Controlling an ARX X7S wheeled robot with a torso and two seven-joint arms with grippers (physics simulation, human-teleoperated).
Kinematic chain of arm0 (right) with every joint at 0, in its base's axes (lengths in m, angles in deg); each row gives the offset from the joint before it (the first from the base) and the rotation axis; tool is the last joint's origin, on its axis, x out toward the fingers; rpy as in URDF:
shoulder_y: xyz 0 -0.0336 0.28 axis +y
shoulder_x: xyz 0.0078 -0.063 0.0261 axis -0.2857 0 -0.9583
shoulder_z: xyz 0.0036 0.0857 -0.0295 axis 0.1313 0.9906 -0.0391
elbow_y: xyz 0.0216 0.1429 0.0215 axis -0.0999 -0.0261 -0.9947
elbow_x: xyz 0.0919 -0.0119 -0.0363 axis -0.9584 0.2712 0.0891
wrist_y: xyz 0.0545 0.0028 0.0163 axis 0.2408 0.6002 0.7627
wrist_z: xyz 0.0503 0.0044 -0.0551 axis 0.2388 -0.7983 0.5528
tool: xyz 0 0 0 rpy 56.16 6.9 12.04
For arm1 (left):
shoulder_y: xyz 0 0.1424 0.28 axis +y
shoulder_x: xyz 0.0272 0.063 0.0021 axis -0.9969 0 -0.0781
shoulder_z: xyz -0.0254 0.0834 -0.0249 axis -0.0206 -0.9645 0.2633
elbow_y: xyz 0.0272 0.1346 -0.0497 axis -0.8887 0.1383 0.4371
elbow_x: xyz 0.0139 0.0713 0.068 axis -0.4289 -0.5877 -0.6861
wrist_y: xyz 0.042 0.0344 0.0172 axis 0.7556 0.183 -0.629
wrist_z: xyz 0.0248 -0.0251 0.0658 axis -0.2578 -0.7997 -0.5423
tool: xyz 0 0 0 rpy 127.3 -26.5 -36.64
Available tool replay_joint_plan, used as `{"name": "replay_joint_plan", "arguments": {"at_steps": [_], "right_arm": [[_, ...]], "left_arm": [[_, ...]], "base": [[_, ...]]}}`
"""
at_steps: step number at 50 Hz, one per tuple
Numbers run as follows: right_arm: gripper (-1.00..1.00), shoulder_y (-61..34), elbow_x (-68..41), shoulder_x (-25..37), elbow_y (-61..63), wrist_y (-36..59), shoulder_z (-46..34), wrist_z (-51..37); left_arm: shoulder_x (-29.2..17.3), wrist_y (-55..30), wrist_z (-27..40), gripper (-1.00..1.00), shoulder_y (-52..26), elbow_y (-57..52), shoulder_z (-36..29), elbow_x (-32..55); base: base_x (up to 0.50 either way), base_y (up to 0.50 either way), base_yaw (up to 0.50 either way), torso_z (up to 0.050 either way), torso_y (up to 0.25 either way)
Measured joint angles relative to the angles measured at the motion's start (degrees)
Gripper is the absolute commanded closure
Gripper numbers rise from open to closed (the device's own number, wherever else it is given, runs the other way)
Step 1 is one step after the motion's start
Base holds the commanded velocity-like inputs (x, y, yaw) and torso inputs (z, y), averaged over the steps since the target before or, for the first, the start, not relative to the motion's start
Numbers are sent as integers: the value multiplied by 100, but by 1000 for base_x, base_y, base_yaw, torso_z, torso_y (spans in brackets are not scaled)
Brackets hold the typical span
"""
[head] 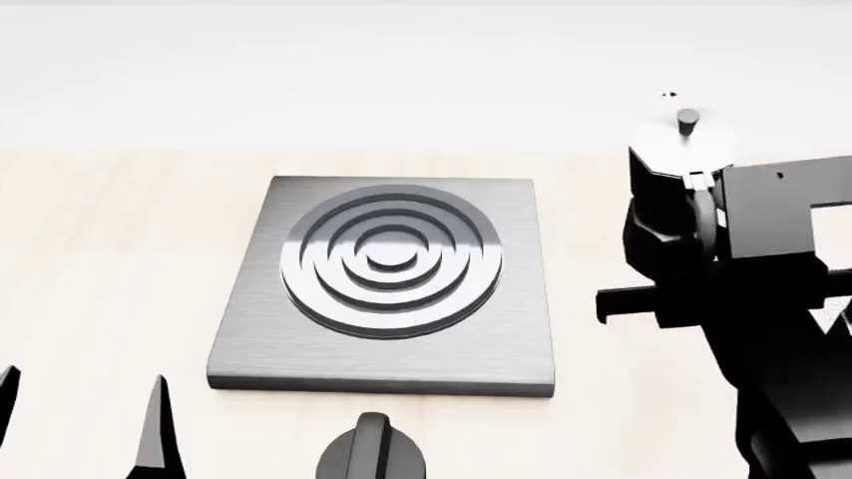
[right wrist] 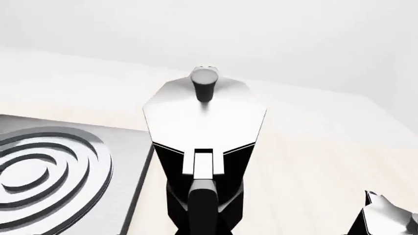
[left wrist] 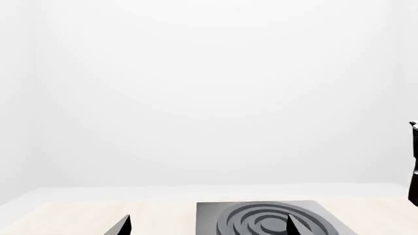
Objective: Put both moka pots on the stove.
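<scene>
While the right end effector (head: pixel 665 299) looks clenched on the moka pot (right wrist: pixel 203 127) handle, its glossy, rigid body seems top-heavy; left end effector (head: pixel 80 419) released.

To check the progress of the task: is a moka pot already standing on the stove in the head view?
No. The stove is bare, ring burner uncovered, and the visible moka pot is off its right side.

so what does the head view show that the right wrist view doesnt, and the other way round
Only the head view shows the black dial knob, the left gripper with jaws apart, and the whole stove. Only the right wrist view shows a second moka pot at its edge. Both show the moka pot beside the stove; the right gripper grips its handle.
</scene>
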Motion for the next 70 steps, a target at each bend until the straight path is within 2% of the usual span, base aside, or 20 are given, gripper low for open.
{"name": "replay_joint_plan", "arguments": {"at_steps": [16, 45, 60, 70], "right_arm": [[100, -548, 87, -461, -440, -273, -275, 155], [100, -1873, 342, -1797, -2630, -1300, -820, 687], [100, -2142, 367, -2352, -3357, -1842, -971, 815], [100, -2121, 319, -2544, -3414, -2011, -1087, 807]], "left_arm": [[-45, 2, 59, -100, 84, -96, -29, -40], [-122, 64, 120, -100, 209, -128, -56, -65], [-170, 31, 147, -100, 220, -229, -112, -137], [-200, 15, 167, -100, 228, -308, -129, -154]], "base": [[0, 0, 0, 0, 1], [0, 0, 0, 0, 1], [0, 0, 0, 0, 1], [0, 0, 0, 0, 1]]}}
